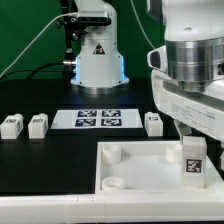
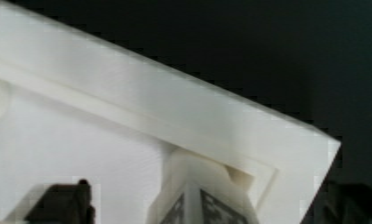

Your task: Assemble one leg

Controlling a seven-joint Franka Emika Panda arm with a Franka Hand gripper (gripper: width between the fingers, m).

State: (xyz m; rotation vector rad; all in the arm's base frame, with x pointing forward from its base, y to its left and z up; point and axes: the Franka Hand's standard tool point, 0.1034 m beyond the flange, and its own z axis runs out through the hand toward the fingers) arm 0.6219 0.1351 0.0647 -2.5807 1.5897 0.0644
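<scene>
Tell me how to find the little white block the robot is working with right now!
Look at the big flat white plate at the front of the black table. Near its corner on the exterior view's right, one leg stands upright under the robot's gripper. The other legs lie on the table behind the plate, near the marker board; only this one stands on the plate.

no legible text, only fiducial tags [image 1: 99, 118]

Exterior view low and frontal, wrist view close above plate [image 2: 130, 110]
</scene>
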